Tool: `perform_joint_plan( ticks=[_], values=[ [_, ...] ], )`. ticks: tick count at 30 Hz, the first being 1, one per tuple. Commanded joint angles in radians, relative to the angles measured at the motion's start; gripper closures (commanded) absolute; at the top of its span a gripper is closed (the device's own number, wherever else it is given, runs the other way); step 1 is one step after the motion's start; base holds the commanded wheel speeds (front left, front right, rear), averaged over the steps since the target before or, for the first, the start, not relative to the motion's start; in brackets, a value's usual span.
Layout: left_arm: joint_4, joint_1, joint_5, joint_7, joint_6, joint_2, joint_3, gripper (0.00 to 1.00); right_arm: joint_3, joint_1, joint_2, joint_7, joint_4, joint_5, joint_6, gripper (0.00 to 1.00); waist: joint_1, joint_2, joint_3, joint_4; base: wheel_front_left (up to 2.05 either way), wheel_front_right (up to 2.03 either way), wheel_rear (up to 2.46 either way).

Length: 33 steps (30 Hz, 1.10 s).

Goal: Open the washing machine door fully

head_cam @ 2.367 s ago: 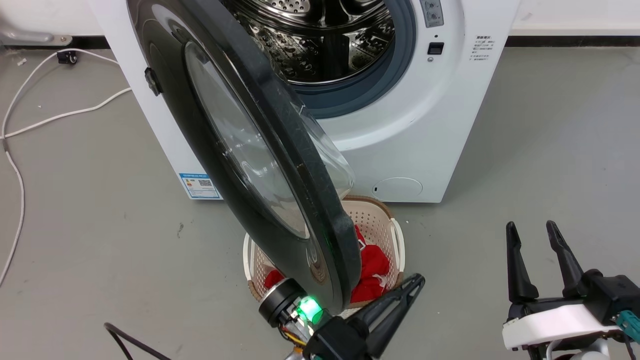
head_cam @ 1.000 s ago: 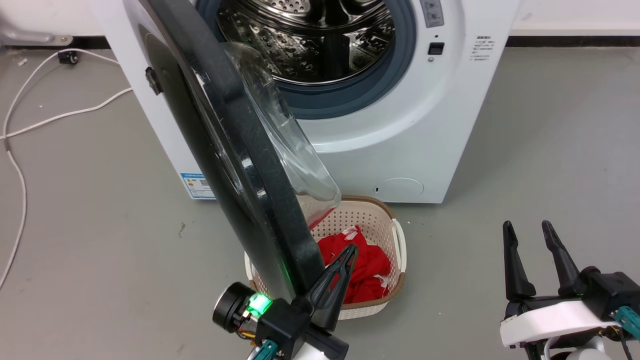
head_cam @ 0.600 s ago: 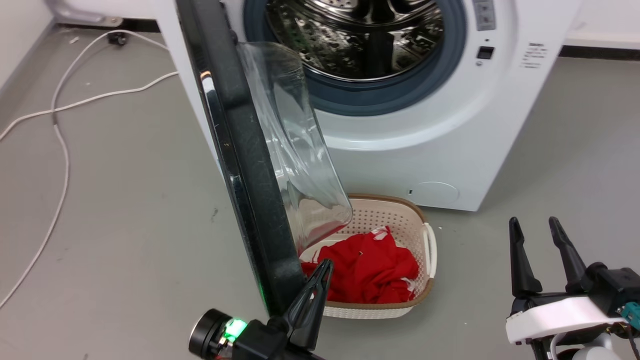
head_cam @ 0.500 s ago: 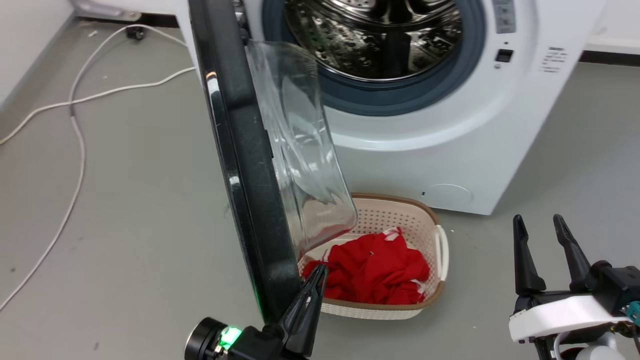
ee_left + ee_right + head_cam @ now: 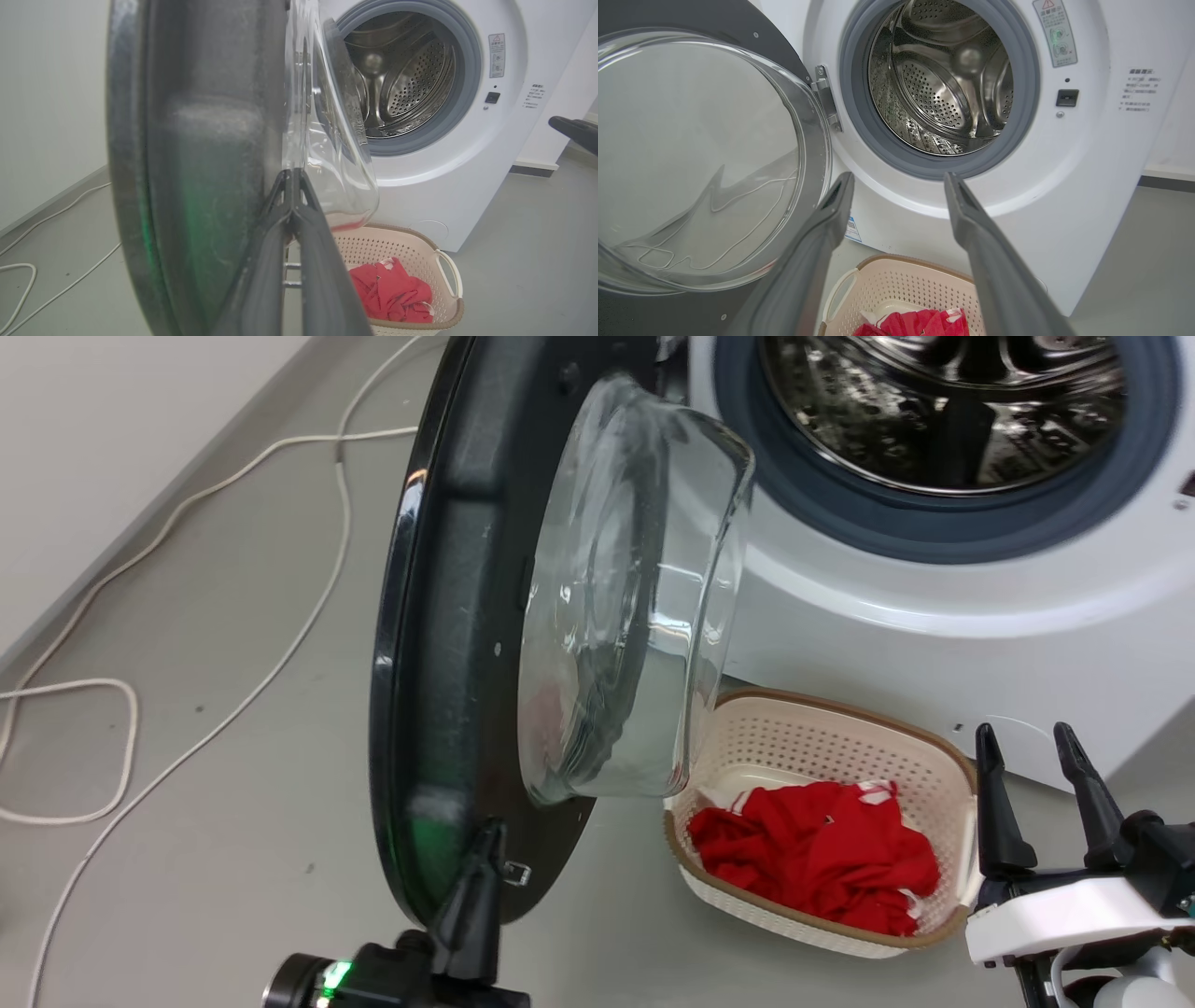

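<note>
I see the washing machine door [image 5: 448,616] swung wide out on its hinge, to the left of the steel drum [image 5: 943,401]. My left gripper [image 5: 487,835] is pinched closed, tips at the door's lower inner rim. My right gripper [image 5: 1022,733] hangs with fingers spread, near the basket [image 5: 822,719].

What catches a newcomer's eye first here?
The washing machine door, black-rimmed with a bulging glass bowl, stands open across the head view's left-centre, the shut left end effector at its lower edge. Right of it gapes the steel drum, with a basket of red cloth on the floor below.
</note>
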Motion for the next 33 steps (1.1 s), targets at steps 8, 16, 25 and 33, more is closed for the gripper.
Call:
perform_joint_plan(
  ticks=[8, 16, 25, 33],
  values=[
    [0.079, -0.036, -0.050, -0.037, 0.013, 0.033, 0.119, 1.00, 0.007, -0.011, 0.001, 0.026, -0.029, -0.015, 0.000, 0.00, 0.0000, 0.0000, 0.030, 0.080, 0.00, 0.00, 0.00],
    [0.184, -0.113, -0.124, -0.054, 0.001, 0.037, 0.269, 1.00, 0.027, -0.034, 0.001, 0.044, -0.045, -0.023, 0.000, 0.00, 0.0000, 0.0000, 0.060, 0.049, 0.00, 0.00, 0.00],
    [0.299, -0.225, -0.151, -0.058, -0.069, 0.045, 0.483, 1.00, 0.030, -0.060, 0.001, 0.049, -0.044, -0.027, 0.000, 0.00, 0.0000, 0.0000, 0.099, -0.003, 0.00, 0.00, 0.00],
    [0.400, -0.306, -0.133, -0.058, -0.136, 0.061, 0.621, 1.00, 0.027, -0.074, 0.001, 0.041, -0.035, -0.026, 0.000, 0.00, 0.0000, 0.0000, 0.126, -0.035, 0.00, 0.00, 0.00]
  ],
)
